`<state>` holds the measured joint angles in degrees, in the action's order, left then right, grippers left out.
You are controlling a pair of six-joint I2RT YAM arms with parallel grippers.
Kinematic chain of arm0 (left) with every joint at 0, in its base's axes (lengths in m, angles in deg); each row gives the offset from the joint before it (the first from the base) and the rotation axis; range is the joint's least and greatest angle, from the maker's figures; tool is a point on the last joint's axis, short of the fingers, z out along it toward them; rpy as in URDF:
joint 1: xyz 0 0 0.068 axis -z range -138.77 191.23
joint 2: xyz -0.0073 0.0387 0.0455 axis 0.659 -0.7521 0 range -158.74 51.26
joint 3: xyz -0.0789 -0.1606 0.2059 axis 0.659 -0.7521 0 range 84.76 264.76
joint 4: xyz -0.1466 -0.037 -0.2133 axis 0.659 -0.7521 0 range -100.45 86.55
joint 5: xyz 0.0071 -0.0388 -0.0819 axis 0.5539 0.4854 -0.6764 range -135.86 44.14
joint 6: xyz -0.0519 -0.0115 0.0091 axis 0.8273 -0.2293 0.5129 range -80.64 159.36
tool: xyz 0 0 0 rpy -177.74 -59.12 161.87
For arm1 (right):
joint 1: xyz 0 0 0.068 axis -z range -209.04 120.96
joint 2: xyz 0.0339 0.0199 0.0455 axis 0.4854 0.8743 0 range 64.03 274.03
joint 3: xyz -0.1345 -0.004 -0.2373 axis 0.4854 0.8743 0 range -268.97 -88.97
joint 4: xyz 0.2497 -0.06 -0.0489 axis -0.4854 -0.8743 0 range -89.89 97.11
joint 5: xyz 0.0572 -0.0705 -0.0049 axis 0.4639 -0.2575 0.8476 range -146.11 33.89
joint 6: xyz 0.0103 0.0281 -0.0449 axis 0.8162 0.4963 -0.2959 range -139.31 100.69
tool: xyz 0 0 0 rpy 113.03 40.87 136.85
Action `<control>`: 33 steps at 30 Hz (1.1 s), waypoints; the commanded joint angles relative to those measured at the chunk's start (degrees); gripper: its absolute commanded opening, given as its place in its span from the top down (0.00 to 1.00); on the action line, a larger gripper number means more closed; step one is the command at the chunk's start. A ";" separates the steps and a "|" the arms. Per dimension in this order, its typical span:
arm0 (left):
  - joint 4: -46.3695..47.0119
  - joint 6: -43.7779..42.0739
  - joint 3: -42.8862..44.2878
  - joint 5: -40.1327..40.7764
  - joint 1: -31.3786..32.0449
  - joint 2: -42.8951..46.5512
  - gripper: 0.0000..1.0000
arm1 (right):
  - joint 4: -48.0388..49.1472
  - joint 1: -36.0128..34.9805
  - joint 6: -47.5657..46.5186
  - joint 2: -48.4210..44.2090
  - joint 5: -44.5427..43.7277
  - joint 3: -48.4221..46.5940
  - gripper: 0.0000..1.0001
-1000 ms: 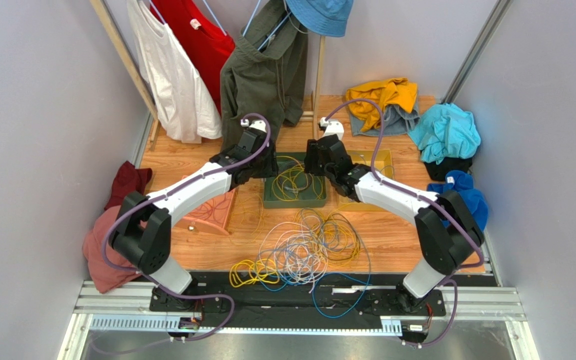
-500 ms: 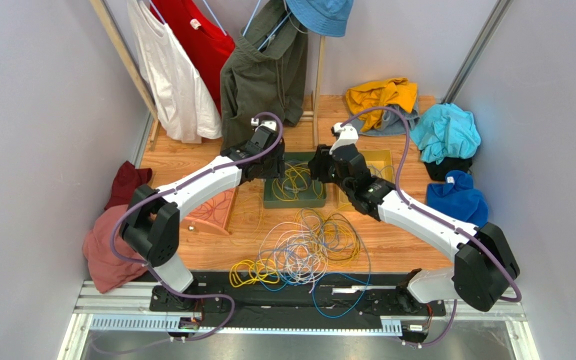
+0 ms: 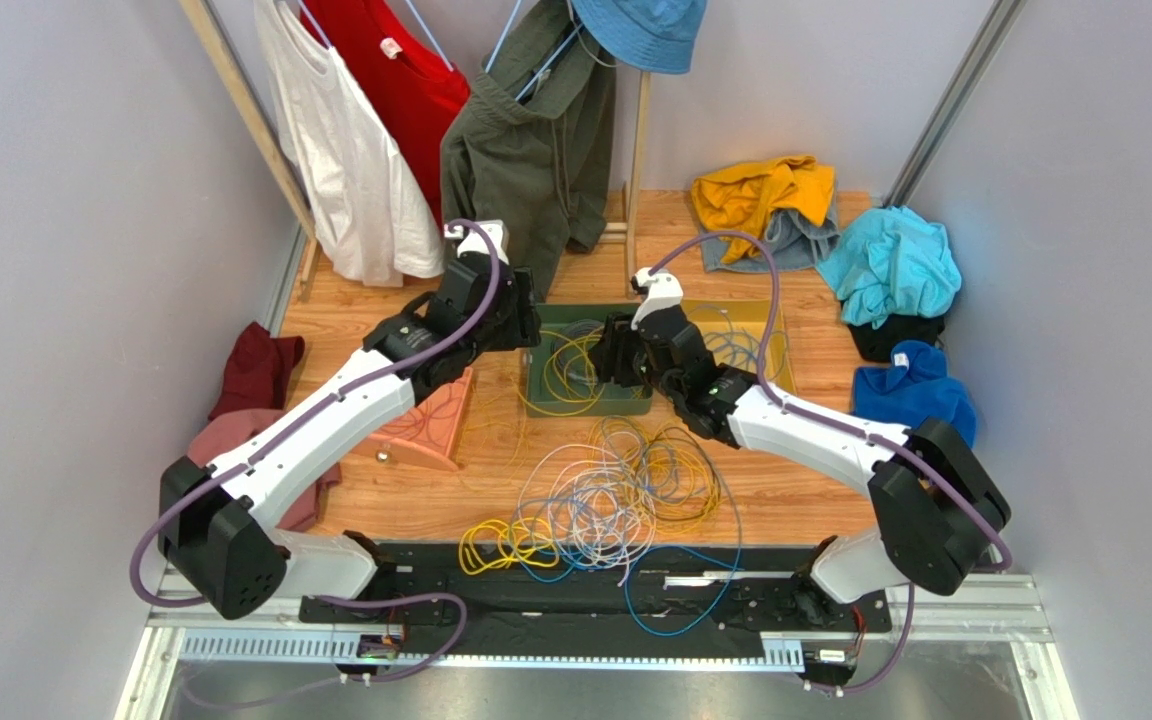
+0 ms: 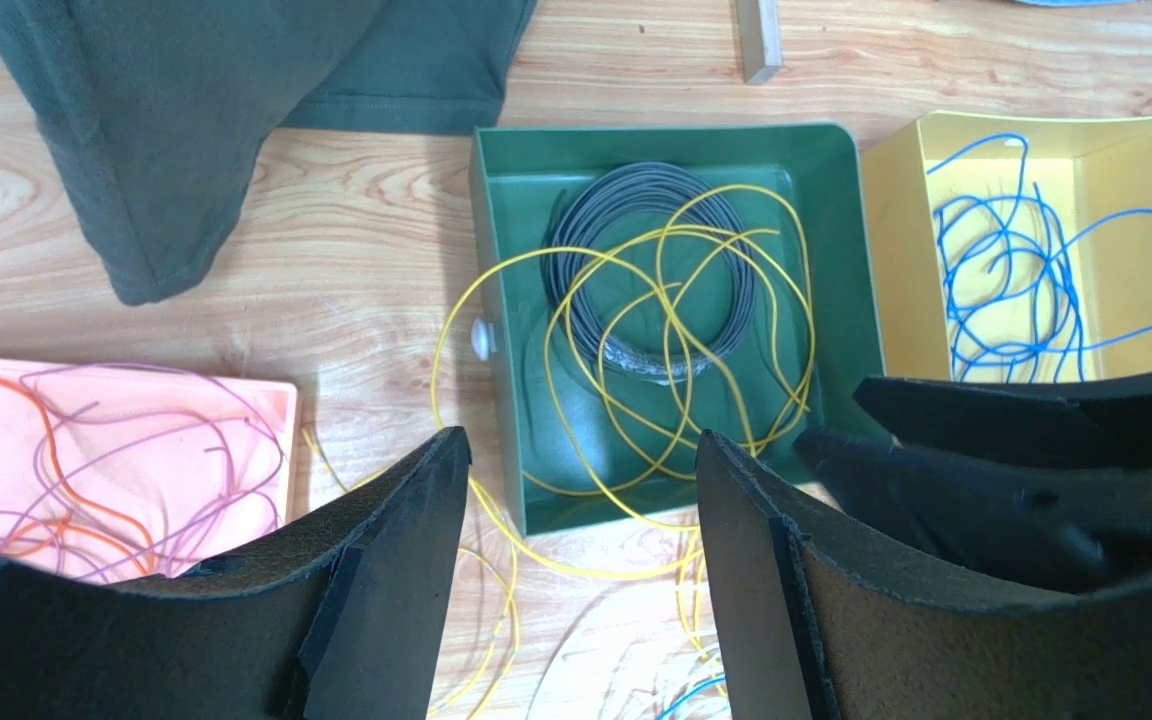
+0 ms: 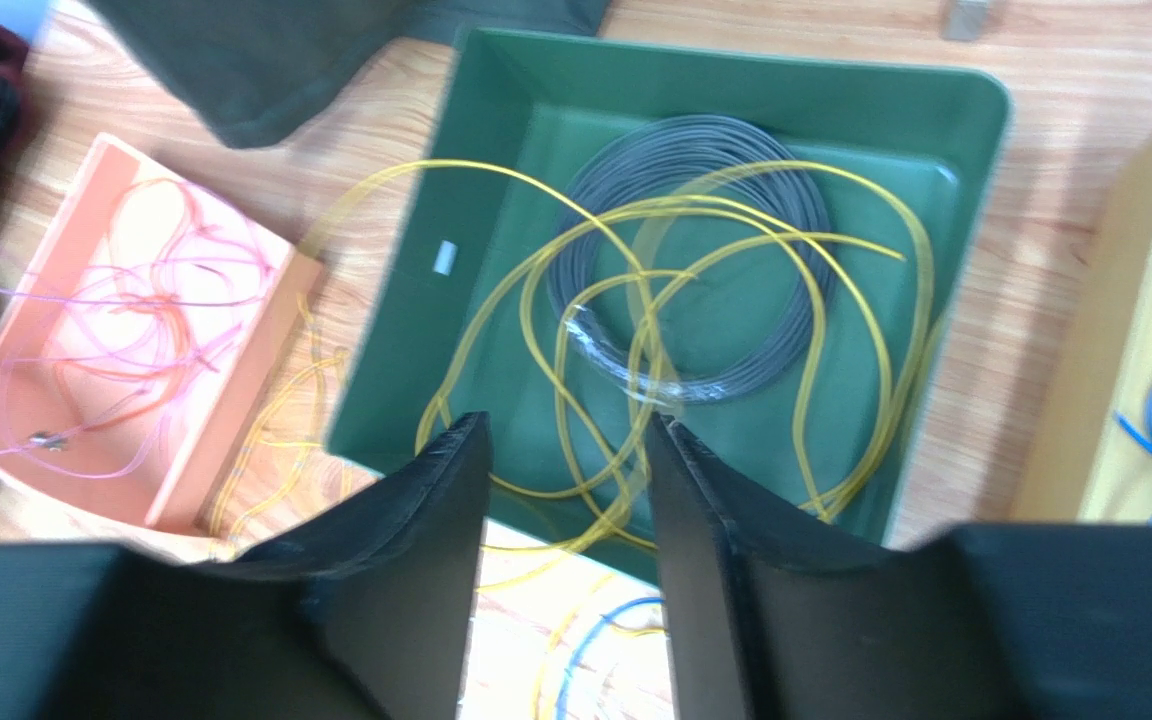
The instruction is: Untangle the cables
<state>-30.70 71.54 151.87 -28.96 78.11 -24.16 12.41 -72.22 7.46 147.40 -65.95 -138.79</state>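
Both jaws spread and empty over the green tray (image 4: 530,180)
The left gripper (image 4: 582,450) and right gripper (image 5: 560,435) touch nothing; yellow cables (image 4: 657,338) and a grey coil (image 4: 654,183) lie in the tray beneath them.

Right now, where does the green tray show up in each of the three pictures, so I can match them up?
Top external: the green tray lies just above the middle, between the ends of the two arms.
Left wrist: the tray fills the centre, above the dark fingers.
Right wrist: the tray takes up the middle and upper part.
Shared landmark: the pink tray, to the left of the green one in all three views.
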 commanded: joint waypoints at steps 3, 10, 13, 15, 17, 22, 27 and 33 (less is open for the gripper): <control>-0.27 1.30 -2.33 0.50 0.29 3.25 0.34 | 4.55 -4.45 -3.64 -1.64 1.93 -2.19 0.46; -0.79 5.78 -10.67 3.39 0.21 15.02 0.35 | -1.61 -12.35 -13.04 5.57 -1.39 -8.27 0.46; -2.28 6.31 -12.62 4.27 0.29 19.60 0.35 | -1.00 -14.47 -14.28 7.41 -3.77 -7.31 0.47; -3.86 6.31 -13.14 4.36 0.29 21.36 0.36 | -0.21 -15.27 -14.63 8.47 -4.30 -6.78 0.48; -4.57 6.49 -13.67 4.28 0.21 22.50 0.36 | -0.20 -17.19 -16.55 9.08 -6.84 -6.34 0.49; -5.10 7.36 -16.57 3.84 0.29 24.79 0.36 | -1.08 -21.41 -19.12 10.58 -15.71 -5.64 0.50; -5.01 7.46 -18.15 3.75 0.21 26.72 0.36 | 0.32 -21.86 -14.99 5.24 -16.26 0.15 0.50; -5.54 7.72 -19.29 3.22 0.21 27.34 0.36 | 0.94 -27.91 -21.30 8.71 -32.22 2.89 0.53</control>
<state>-36.01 78.30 133.54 -25.63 78.26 1.96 10.51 -95.78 -9.42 154.59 -84.99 -136.80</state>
